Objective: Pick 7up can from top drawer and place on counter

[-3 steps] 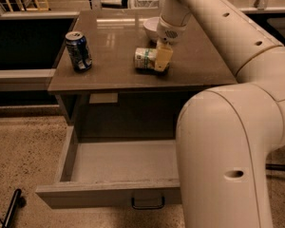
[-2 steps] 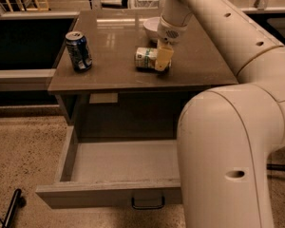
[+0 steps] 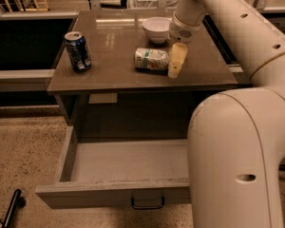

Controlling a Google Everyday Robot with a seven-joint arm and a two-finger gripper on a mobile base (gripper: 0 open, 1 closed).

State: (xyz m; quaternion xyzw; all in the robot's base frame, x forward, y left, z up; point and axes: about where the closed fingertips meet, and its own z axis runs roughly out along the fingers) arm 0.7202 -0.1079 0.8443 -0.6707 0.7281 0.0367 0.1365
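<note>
The 7up can [image 3: 151, 59] lies on its side on the counter [image 3: 114, 75], right of centre. My gripper [image 3: 176, 69] hangs down from the arm just to the right of the can's end, close to the counter top. It is open and does not hold the can. The top drawer [image 3: 109, 194] is pulled out below. The part of its inside that shows is bare, and its dark handle [image 3: 147, 203] is at the front. The right part of the drawer is hidden by my arm.
A dark blue can [image 3: 78, 51] stands upright at the counter's left side. A white bowl [image 3: 156, 29] sits at the back, just behind the 7up can. My bulky white arm segment [image 3: 237, 160] fills the lower right. A dark pole tip [image 3: 12, 213] lies on the floor.
My gripper has drawn back to the right, off the 7up can, which now shows more fully and stays lying on the counter.
</note>
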